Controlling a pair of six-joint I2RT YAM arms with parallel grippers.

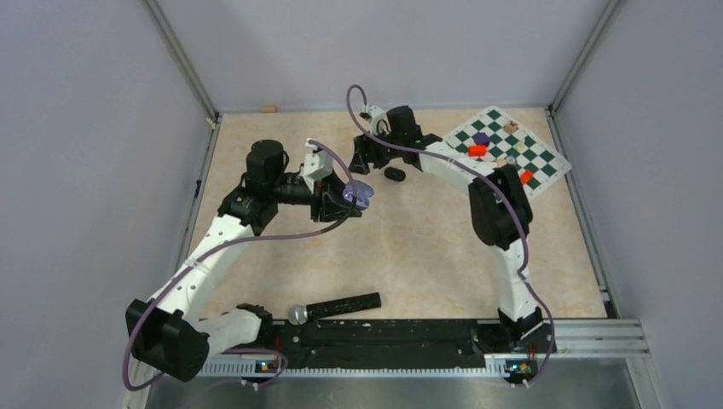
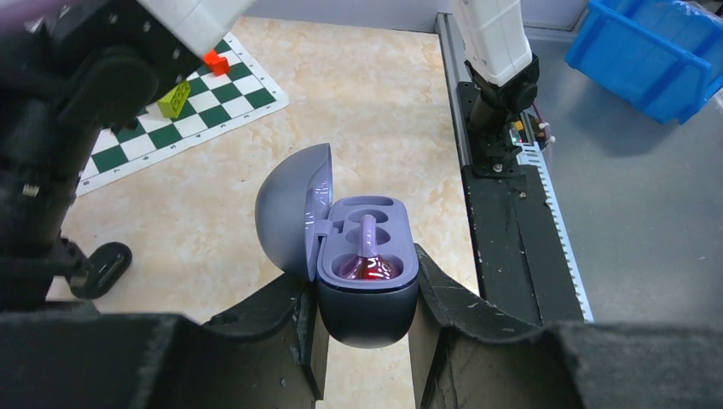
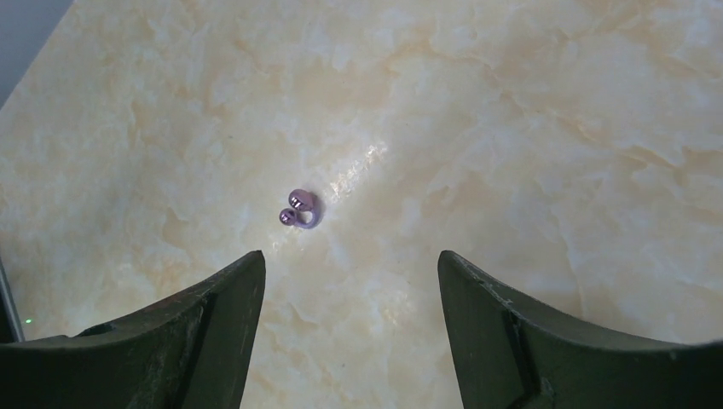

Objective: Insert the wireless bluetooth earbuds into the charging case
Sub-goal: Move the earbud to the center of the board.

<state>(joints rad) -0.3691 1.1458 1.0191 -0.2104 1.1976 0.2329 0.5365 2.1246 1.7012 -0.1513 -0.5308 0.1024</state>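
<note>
A beige marbled table (image 1: 409, 247) sits boxed in by plain grey walls, with a chessboard (image 1: 503, 146) at the far right. Left of the middle, the left gripper (image 2: 365, 290) is clamped on the body of a lilac charging case (image 2: 368, 322) and seems to hold it off the surface with its lid flipped open. One seated earbud (image 2: 367, 262) rests in the case with a red glow under it, and the pocket beside it looks empty. The right gripper (image 3: 349, 264) hovers at the far side with its jaws spread and nothing between them. It looks slantwise down on a loose earbud (image 3: 300, 210) lying on the table just ahead of its fingers. A black case (image 1: 394, 174) lies on the table near it. By my reckoning the lilac pair is half done, since the loose one has yet to be picked up and seated. I can't spot any black buds.
</note>
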